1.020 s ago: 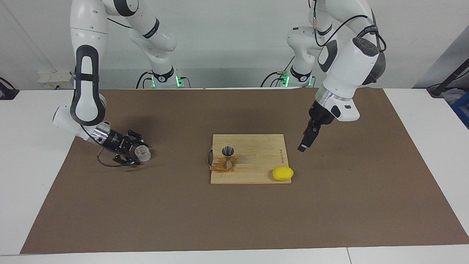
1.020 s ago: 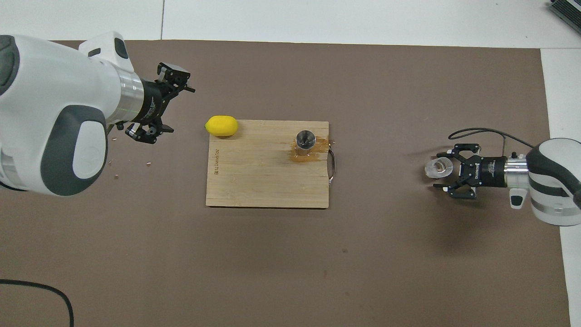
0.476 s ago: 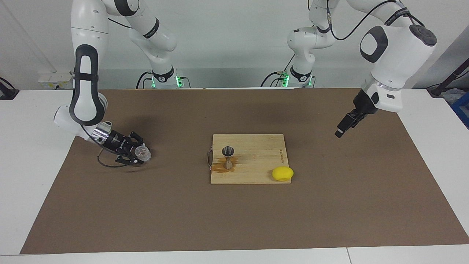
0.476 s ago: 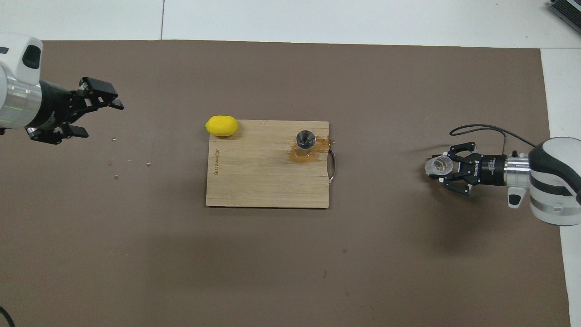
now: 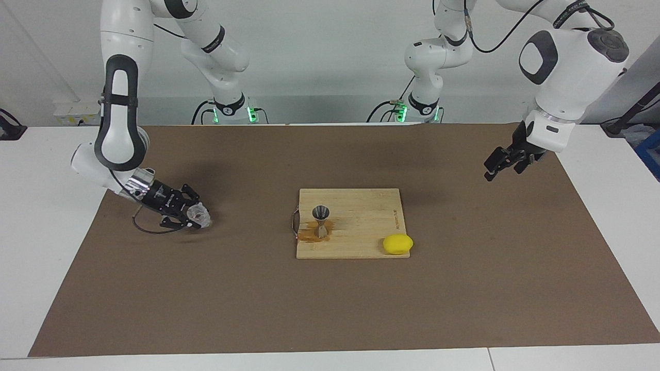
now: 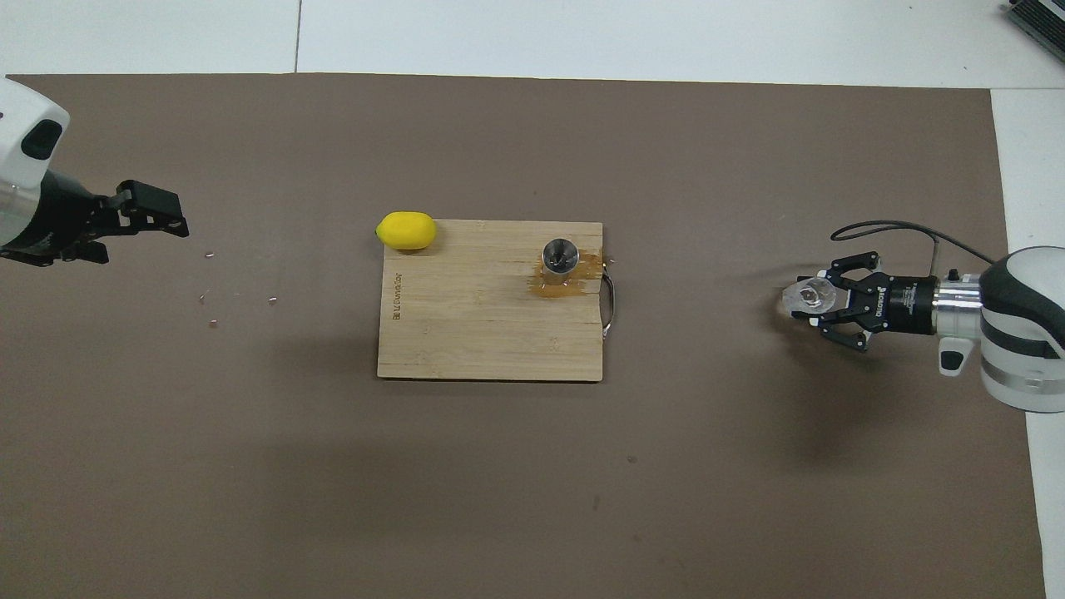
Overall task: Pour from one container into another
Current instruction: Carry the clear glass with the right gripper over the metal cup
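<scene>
Nearest the robots, the left claw (image 5: 502,164) is seen hanging in the air over the brown mat (image 5: 330,309) at the left arm's end of the surface (image 5: 31,247), well apart from every task thing; its fingers are spread and nothing is held in them, and this arm is judged to be waiting. Somewhat farther out, at the right arm's end, the right claw (image 5: 192,216) is found low over the mat, reaching at a slant toward the middle of the surface, its fingers clamped on the glass cup (image 5: 199,216). The cup is gripped on its faceted wall and appears tipped, its mouth turned partly toward the facing camera; whether anything is left inside cannot be made out through the clear glass. At about the same distance from the robots, in the middle of the surface, the cutting board (image 5: 361,226) is laid flat, and the steel jigger (image 5: 322,220) is stood upright on it near the handle edge, the edge that faces the right arm. The coming move is judged to turn on this: the jigger lies straight along the right claw's reach, well apart from the cup, and the right arm is much the nearer. An amber puddle (image 5: 311,235) is spread round the jigger's foot. Farthest out on the board, a lemon (image 5: 397,243) is set at the corner.
</scene>
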Robot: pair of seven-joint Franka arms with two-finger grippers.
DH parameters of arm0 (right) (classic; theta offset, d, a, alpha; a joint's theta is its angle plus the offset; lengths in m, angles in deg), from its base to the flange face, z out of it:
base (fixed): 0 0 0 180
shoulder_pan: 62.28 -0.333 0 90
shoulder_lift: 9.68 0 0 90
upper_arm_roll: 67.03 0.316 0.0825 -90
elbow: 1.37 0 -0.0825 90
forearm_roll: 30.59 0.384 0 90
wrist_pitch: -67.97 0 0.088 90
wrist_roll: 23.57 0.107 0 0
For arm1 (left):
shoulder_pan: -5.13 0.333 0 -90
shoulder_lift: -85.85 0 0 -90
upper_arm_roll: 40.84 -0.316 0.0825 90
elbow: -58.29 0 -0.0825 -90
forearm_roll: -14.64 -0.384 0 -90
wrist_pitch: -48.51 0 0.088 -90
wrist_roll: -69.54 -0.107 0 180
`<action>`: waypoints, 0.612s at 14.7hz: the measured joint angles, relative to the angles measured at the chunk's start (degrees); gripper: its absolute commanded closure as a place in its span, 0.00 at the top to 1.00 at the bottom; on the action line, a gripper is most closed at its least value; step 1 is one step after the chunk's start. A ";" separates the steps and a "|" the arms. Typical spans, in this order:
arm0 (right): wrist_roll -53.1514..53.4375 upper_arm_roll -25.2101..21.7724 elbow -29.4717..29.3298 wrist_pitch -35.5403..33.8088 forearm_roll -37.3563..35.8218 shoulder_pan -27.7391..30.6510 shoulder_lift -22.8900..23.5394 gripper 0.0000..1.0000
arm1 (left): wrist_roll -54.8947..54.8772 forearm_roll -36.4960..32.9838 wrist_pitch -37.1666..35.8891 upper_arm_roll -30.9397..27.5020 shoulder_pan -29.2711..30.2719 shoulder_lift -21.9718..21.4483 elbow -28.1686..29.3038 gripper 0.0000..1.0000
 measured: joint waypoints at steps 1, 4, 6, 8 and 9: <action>2.35 0.01 -0.62 0.17 -0.21 -1.64 -0.82 0.01 | -2.07 -1.05 -2.85 0.39 -0.25 -0.26 -0.92 1.00; 10.38 0.03 -3.64 0.51 -3.73 -6.24 -2.24 0.00 | -10.32 -2.88 -10.26 -0.18 -2.84 -0.84 -4.73 1.00; 16.09 0.04 -6.23 0.53 -6.34 -8.84 -2.35 0.00 | -11.99 -2.93 -12.41 -3.39 -6.35 -1.23 -5.73 1.00; 21.57 0.06 -8.59 1.02 -9.59 -11.40 -2.34 0.00 | -12.27 -2.93 -12.98 -4.81 -7.87 -1.72 -5.71 1.00; 24.43 0.08 -9.77 1.57 -11.63 -12.80 -2.31 0.00 | -12.29 -2.93 -13.06 -5.01 -8.08 -1.96 -5.52 1.00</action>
